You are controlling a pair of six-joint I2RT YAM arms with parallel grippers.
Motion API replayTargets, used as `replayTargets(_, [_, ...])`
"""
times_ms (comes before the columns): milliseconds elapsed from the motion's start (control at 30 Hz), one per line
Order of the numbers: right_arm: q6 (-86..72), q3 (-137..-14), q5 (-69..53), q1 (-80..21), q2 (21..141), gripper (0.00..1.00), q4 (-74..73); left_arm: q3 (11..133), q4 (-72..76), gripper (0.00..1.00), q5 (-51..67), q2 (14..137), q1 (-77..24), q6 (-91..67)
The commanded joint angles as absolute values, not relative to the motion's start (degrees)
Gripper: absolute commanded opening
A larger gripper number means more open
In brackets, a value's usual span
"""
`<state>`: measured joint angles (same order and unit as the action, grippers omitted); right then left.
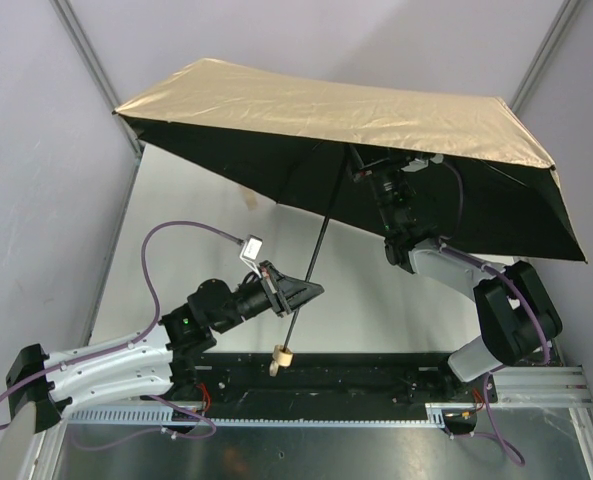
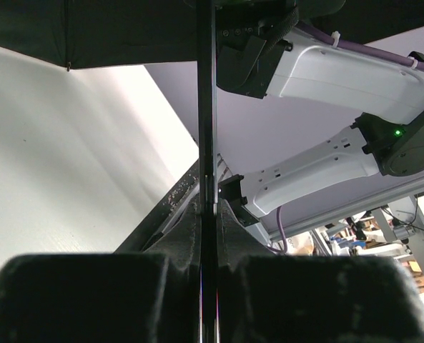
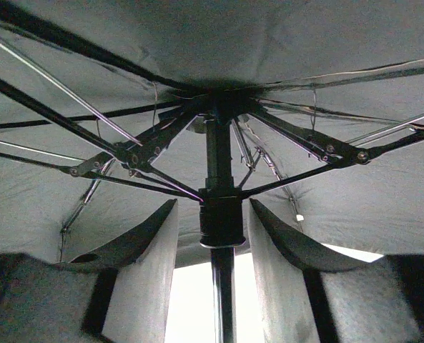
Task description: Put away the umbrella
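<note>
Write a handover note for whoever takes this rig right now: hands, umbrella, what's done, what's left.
Left hand: shut on the umbrella low on its shaft, above the wooden handle.
Right hand: open, with a finger on either side of the runner under the canopy, not gripping.
Umbrella: fully open, held tilted.
Done: both hands positioned.
Left: collapse the canopy, fold, put away.

White table (image 1: pixel 376 300), lilac walls (image 1: pixel 36 150), perhaps shelving (image 2: pixel 383 232)
</note>
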<state>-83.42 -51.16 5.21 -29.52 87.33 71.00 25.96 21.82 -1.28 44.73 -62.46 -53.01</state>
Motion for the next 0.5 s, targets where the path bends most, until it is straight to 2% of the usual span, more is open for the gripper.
replayTargets(0, [-83.0,-53.4,4.5,-29.2,86.3,0.44,74.6,26.6,26.3,0.0,0.7,44.2,-62.8,-53.0])
replayTargets(67, [-82.5,-53.4,4.9,-28.8,86.2,0.35,74.8,26.6,26.3,0.0,0.7,44.1,-62.9,-53.1])
replayTargets(267, [-78.7,-53.3,3.5,-25.8,84.8,0.24,69.8,25.7,26.2,0.0,0.2,41.8,-62.8,-52.4])
replayTargets(300, [-78.3,-53.3,2.4,-25.0,84.8,0.14,70.3,25.4,26.0,0.0,-0.7,41.2,-62.8,-52.3])
replayTargets(367, [-77.8,-53.3,-1.4,-23.6,85.2,0.03,72.5,25.0,25.4,0.0,-2.0,40.3,-62.6,-52.5])
replayTargets(467, [-73.0,-53.7,-5.6,-24.0,82.2,0.0,66.3,26.1,23.8,0.0,-0.1,40.7,-60.5,-52.9])
